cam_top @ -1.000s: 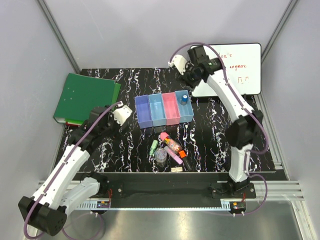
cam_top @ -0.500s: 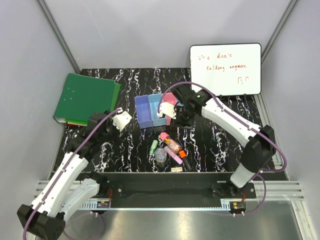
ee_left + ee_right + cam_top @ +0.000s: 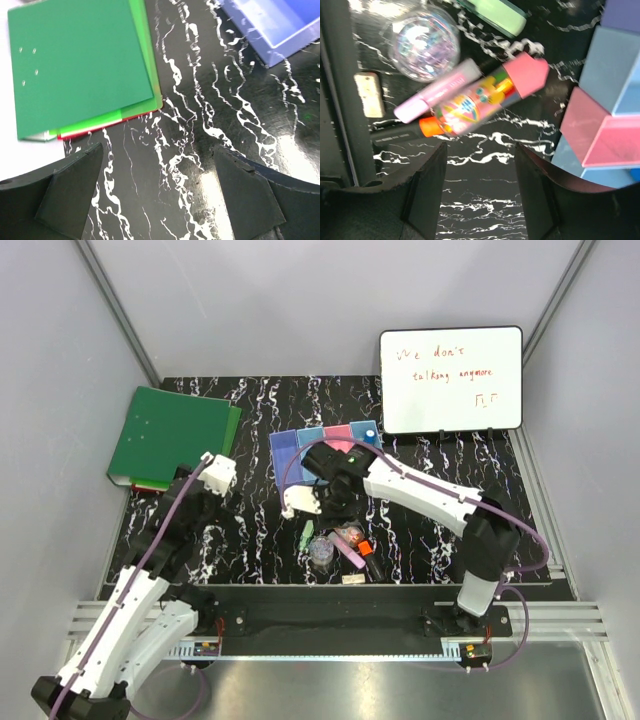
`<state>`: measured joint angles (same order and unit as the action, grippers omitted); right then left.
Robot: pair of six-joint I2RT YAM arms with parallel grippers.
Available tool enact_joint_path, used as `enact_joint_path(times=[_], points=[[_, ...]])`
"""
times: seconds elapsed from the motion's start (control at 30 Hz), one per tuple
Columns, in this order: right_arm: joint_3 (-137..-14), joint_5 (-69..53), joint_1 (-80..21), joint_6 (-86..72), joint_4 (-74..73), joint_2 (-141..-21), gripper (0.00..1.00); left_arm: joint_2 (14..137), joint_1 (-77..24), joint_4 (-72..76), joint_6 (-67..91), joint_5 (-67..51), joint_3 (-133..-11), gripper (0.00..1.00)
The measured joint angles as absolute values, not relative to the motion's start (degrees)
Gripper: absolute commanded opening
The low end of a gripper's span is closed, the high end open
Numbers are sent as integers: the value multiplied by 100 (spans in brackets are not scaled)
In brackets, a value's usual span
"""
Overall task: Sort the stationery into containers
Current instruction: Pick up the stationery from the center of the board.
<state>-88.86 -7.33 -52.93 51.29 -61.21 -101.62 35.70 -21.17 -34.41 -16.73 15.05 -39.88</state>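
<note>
The stationery lies in a pile near the table's front: a green highlighter [image 3: 307, 535], a clear round jar [image 3: 321, 553], a pink-capped tube [image 3: 348, 533], a pink highlighter [image 3: 350, 552], an orange-capped marker [image 3: 365, 548] and a beige eraser [image 3: 354, 579]. The row of bins [image 3: 285, 445] stands behind it, partly under my right arm. A blue-capped bottle [image 3: 369, 427] stands in the light blue bin. My right gripper [image 3: 335, 510] is open and empty just behind the pile. Its view shows the tube [image 3: 485, 95], jar [image 3: 425, 45] and marker [image 3: 427, 127] ahead of the gripper [image 3: 480, 200]. My left gripper [image 3: 197, 495] is open and empty over bare table [image 3: 157, 200].
A green binder [image 3: 170, 435] lies at the back left, its corner in the left wrist view [image 3: 80, 65]. A whiteboard [image 3: 450, 380] with orange writing stands at the back right. A blue bin's corner [image 3: 270, 30] shows in the left wrist view. The pink bin [image 3: 600, 125] is close to my right gripper.
My right arm has swung from the back, near the whiteboard, forward over the bins and down to the pile. My left gripper has drifted a little left.
</note>
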Motion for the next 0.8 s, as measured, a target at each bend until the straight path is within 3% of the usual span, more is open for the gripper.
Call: enact_joint_path(times=[0.37,0.8], points=[[-9153,-937,-6069,5135,-6469,-10545,65,3706,-1697,-3433,-1540,1608,-3955,99],[-9507,-1170,-6176,5124,-6504,-11474,65,3365,-1402,-3345,-1752,1575,-4158,99]])
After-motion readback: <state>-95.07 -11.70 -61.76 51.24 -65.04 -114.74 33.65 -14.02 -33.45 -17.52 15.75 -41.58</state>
